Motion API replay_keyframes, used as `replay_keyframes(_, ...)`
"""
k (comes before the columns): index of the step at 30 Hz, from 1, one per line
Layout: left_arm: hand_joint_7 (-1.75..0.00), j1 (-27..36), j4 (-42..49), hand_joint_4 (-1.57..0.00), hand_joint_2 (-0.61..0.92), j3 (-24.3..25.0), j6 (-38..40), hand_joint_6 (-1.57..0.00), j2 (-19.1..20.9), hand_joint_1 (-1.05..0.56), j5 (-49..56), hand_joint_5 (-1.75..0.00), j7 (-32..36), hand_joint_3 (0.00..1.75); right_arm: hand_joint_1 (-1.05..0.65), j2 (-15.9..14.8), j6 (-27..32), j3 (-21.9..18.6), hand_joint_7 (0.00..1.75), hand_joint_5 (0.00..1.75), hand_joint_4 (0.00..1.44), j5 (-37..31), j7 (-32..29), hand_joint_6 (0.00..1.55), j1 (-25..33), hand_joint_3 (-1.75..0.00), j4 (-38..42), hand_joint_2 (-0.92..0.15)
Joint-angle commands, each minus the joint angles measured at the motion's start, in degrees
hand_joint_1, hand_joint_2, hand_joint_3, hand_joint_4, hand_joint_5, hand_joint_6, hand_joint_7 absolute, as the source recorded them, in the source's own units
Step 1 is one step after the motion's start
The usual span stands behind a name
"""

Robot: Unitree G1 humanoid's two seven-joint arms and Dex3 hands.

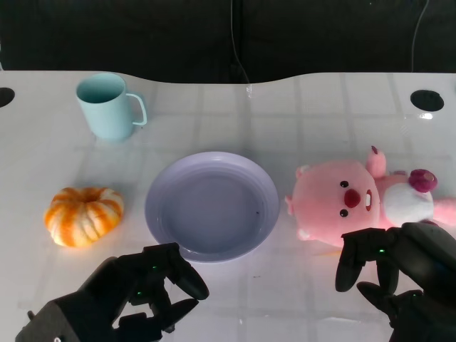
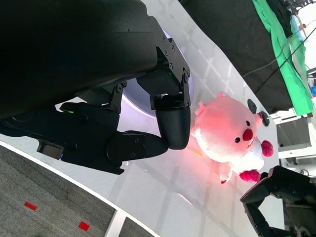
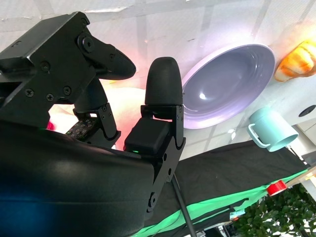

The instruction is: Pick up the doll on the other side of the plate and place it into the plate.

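Doll [image 1: 363, 203], a pink plush, lies on the white desk [image 1: 299, 107] at about three o'clock from the lavender plate [image 1: 211, 206], near its rim but apart from it. Its long axis runs roughly three to nine o'clock: the head points toward the plate, the feet away, the face turned up.

The right hand [image 1: 399, 274] hovers just at the doll's six o'clock side, fingers nearly closed and grasping nothing. The left hand [image 1: 146, 292] sits at the plate's seven o'clock, fingers curled in loosely, also empty.

The likely trouble: soft plush may squash and slip from a shallow pinch, or a grip on one limb may let the heavy head swing and knock the plate.

An orange pumpkin [image 1: 83, 215] lies at the plate's nine o'clock, a pale blue mug [image 1: 107, 107] at eleven.
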Motion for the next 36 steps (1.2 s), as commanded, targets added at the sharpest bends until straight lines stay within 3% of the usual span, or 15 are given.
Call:
replay_keyframes(1,-1.22,-0.47,-0.30,-0.58,0.92,0.37,-0.02,-0.61,0.74,-0.24,-0.08,-1.75,-0.34,0.43,-0.03,-0.50,-0.14,-0.11,1.09,1.59,0.88,0.34,-0.21,0.91,-0.24,-1.13,-0.13,-0.37)
replay_keyframes(29,-1.23,-0.51,-0.04,-0.58,0.92,0.43,-0.31,-0.61,0.82,-0.23,-0.20,-1.75,-0.30,0.42,-0.03,-0.39,0.70,-0.05,1.08,1.57,0.88,0.05,-0.06,0.91,-0.19,-1.12,-0.56,-0.37)
replay_keyframes(33,-1.23,-0.59,0.39,-0.58,0.92,0.45,-0.65,-0.61,0.66,-0.23,-0.30,-1.75,-0.23,0.42,0.02,1.77,-1.69,-1.12,1.11,1.64,0.87,2.52,-3.13,0.91,0.20,-1.15,0.67,-0.35)
replay_keyframes(36,-1.22,-0.66,0.64,-0.58,0.92,0.47,-0.81,-0.61,0.80,-0.23,-0.34,-1.75,-0.43,0.42,0.06,4.44,-4.36,-2.63,1.10,1.57,0.82,6.43,-6.15,0.83,0.53,-1.23,2.13,-0.36)
